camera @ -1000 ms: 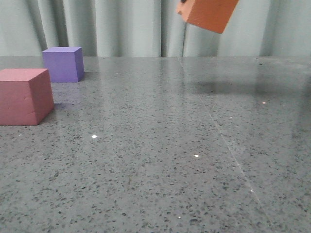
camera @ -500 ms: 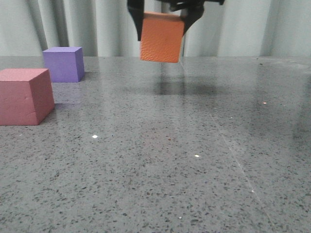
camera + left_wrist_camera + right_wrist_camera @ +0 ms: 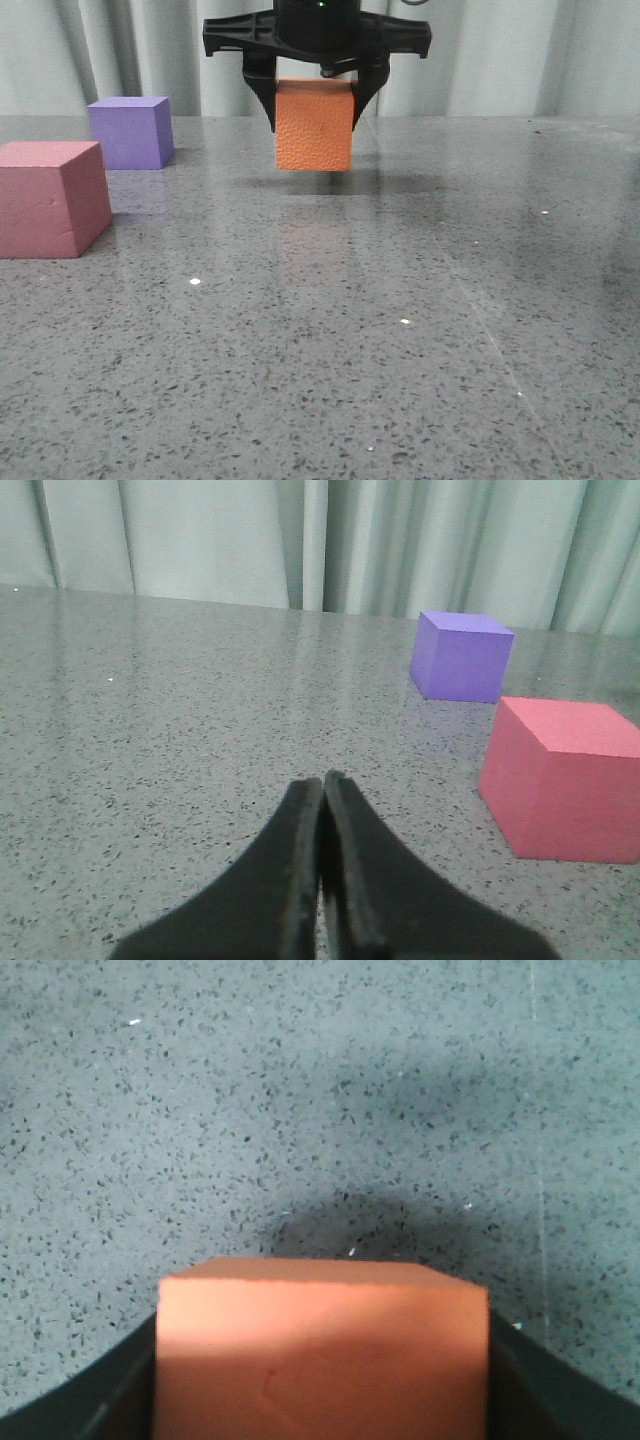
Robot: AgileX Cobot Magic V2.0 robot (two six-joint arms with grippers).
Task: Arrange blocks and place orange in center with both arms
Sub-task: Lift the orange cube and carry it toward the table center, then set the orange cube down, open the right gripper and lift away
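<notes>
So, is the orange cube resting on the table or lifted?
Lifted: the orange cube hangs between the right gripper's fingers, with a shadow on the table below.

Orange cube [image 3: 314, 126] aloft, two cubes on the surface.
It hung upright, smooth face forward, clamped between hand fingers [image 3: 263, 97]; purple cube [image 3: 129, 131] sat behind the pinkish-red cube [image 3: 52, 198], far left.

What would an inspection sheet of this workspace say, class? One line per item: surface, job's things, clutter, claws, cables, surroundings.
Surface: grey speckled polished tabletop, glossy with reflections.
Job's things: purple cube and pinkish-red cube resting on the table, apart; orange cube held in the air.
Clutter: nothing seen.
Claws: right claw shut on the orange cube; left claw shut, empty.
Cables: nothing seen.
Surroundings: pale pleated curtain behind the table.
</notes>
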